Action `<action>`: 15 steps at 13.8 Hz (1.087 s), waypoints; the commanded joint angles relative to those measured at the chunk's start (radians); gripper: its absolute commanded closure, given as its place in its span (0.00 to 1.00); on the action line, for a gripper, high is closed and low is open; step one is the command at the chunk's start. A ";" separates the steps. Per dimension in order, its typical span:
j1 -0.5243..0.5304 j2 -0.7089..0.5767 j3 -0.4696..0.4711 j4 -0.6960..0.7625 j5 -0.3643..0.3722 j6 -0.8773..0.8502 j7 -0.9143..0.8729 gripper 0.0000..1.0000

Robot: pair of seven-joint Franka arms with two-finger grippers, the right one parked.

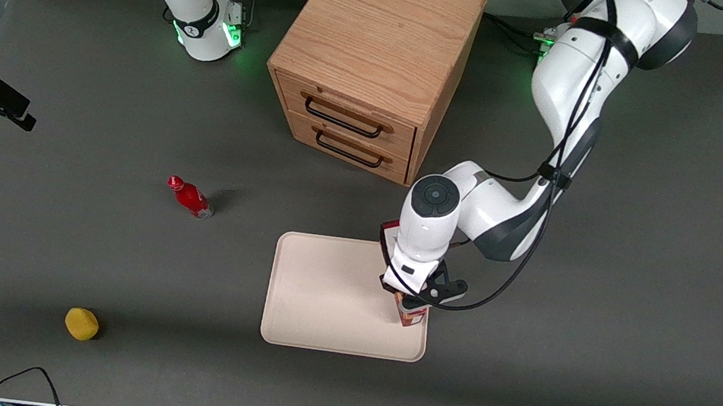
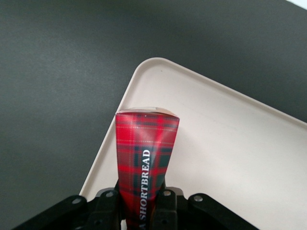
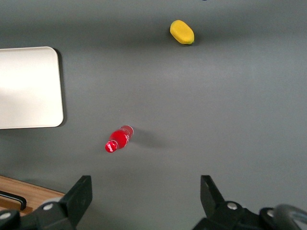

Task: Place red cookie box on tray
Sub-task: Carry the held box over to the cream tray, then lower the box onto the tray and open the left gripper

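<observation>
1 grip matters now: the working arm's black two-finger gripper (image 2: 142,203) is clamped on the long narrow dark-red plaid cookie box (image 2: 145,158), fingers (image 2: 108,203) pressed to its sides, and holds it over the large flat cream-white rectangular tray (image 2: 230,143) with rounded corners and a low rim.

taking the tray as landmark and going from the front camera outward: the small yellow rounded object (image 1: 81,324) lies nearest the camera, well off the tray toward the parked arm's end of the table. the box (image 1: 411,313) sits above the tray's edge (image 1: 291,338) at the working arm's end, close to the rim; whether its lower end touches the tray floor i cannot tell. the small red bottle (image 1: 190,197) lies farther from the camera, toward the parked arm's end. farthest is the oak 2-drawer wooden cabinet (image 1: 371,61).

to do this well, i judge the box should shift a little toward the tray's middle, go down until it rests flat, and only then should the fingers part, or it may tip over the rim.
</observation>
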 commanded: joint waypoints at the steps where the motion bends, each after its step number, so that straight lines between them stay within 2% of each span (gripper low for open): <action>1: -0.045 0.034 0.045 0.042 0.024 0.019 -0.025 0.84; 5: -0.045 0.057 0.059 0.052 0.033 0.046 -0.020 0.82; 11: -0.039 0.120 0.066 0.166 0.037 0.046 0.034 0.83; 15: -0.039 0.143 0.074 0.181 0.037 0.046 0.057 0.80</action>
